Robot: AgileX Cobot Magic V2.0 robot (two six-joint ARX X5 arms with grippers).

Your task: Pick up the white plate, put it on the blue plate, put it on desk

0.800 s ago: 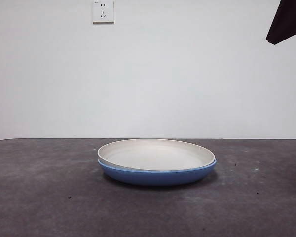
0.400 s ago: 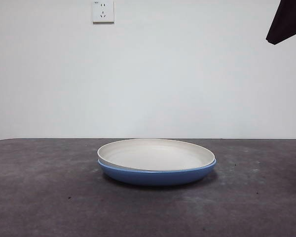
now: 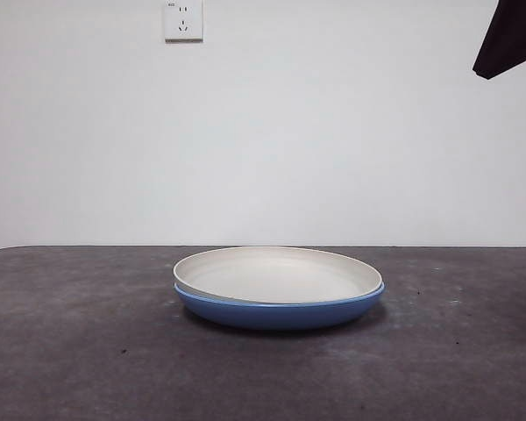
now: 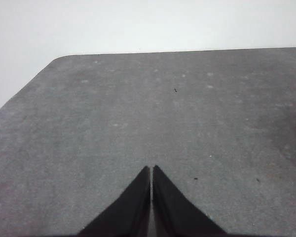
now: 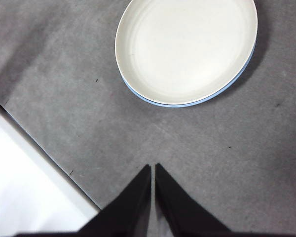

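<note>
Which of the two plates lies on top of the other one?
The white plate lies on top, nested inside the blue plate, of which only the rim and underside show.

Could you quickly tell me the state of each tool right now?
Left tool: closed, holding nothing.
Right tool: closed, holding nothing.
</note>
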